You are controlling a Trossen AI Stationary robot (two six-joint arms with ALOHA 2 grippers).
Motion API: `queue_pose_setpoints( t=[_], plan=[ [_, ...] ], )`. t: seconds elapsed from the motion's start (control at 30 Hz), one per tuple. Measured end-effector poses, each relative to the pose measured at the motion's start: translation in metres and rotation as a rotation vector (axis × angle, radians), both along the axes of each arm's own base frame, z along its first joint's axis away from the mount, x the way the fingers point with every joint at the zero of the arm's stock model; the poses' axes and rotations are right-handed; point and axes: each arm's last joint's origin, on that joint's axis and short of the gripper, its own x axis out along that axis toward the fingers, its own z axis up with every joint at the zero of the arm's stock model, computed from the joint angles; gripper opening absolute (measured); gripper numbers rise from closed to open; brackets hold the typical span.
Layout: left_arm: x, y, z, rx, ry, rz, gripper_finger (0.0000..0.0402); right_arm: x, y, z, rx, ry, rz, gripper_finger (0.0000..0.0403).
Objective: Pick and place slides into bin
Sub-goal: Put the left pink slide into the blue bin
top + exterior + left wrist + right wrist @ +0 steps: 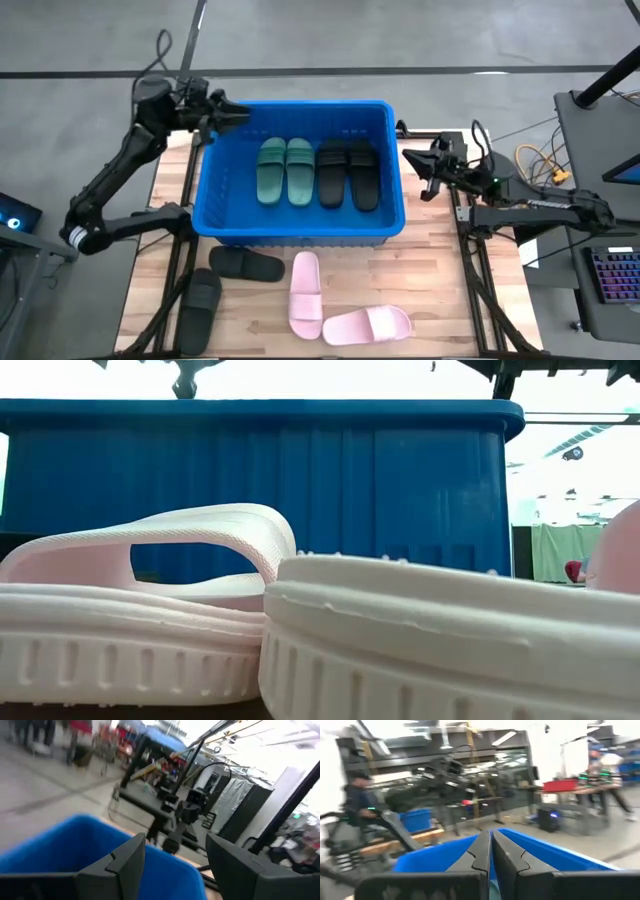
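Partly hidden in low view: bin (300, 225) behind pink slides (305, 292). Bin – bright blue, ribbed, mid-table – holds green pair (285, 171), black pair (348, 172). Two black slides (246, 264) and pink pair on table beside it. Left gripper (238, 115) – fingers apart, empty, over bin corner. Right gripper (425, 172) closed, empty, beside bin.

- In the low view, 2 pale pink slides (150, 610) fill the foreground and hide the bin's (400, 490) base.
- The nearer pink slide (450, 640) is cut off by the picture's edge.
- Beyond the bin, both wrist views show only a blurred room.
- From overhead, the bin's near wall doesn't hide the black slides' (348, 172) heels.
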Motion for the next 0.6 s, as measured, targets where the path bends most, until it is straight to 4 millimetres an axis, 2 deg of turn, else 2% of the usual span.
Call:
queue_pose_setpoints(
  t=[0.1,0.27,0.47,0.6],
  plan=[
    [0.008,0.0,-0.001,-0.056,-0.001,-0.043,0.0193,0.001,-0.003,-0.008,0.03,0.018,-0.082,0.0008],
    [0.02,-0.012,0.008,-0.02,-0.063,-0.099,0.0193,0.002,-0.004,-0.012,0.04,0.027,-0.096,0.0008],
    [0.031,-0.033,0.035,0.102,-0.19,-0.018,0.0193,-0.001,-0.003,0.002,0.003,-0.005,-0.105,0.0008],
    [0.043,-0.043,0.036,0.119,-0.199,-0.005,0.0193,-0.003,-0.003,0.01,-0.042,-0.009,-0.128,0.0008]
  ],
)
